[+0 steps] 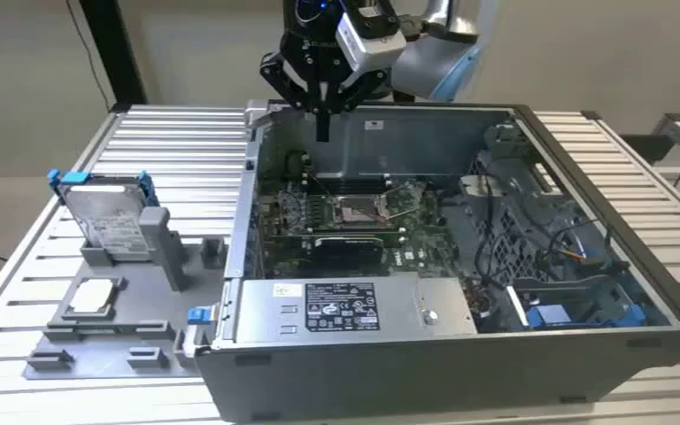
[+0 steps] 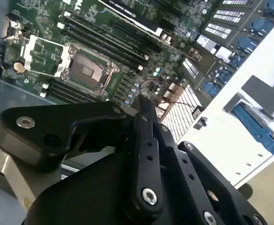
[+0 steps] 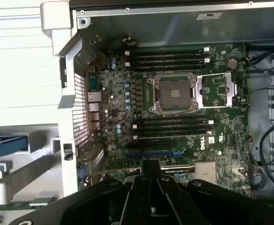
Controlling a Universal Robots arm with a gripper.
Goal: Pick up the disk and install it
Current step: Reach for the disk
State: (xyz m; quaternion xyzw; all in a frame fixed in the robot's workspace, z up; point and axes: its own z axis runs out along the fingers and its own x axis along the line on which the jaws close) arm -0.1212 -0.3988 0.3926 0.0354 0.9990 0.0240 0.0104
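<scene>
Black jointed bars of the gripper (image 2: 140,99) sit closest to the lens in both wrist views, its slim fingers pressed together with nothing between them. Well apart from it, the flat silver-grey rectangular disk (image 1: 110,220) with a white label stands upright on edge in a grey plastic holder (image 1: 166,248) at the exterior view's left, its blue plastic frame (image 1: 71,178) showing as tabs at the upper corners. That holder rises from a grey plastic fixture plate (image 1: 98,341) on the ribbed aluminium desk (image 1: 181,146), and a small square silver chip (image 1: 92,297) lies flat on the same plate, nearer the camera than the disk. Just beside the plate, toward the exterior view's right, stands a large open grey metal computer case (image 1: 435,372). Inside lies a green circuit board (image 3: 225,117) with an open silver processor socket (image 3: 174,93) flanked by rows of black memory slots (image 3: 169,124); a grey metal box with a black-and-white label (image 1: 340,310) sits along the near wall. In the exterior view the gripper (image 1: 320,133) hangs pointing down over the far side of the case, above the circuit board, touching nothing.
</scene>
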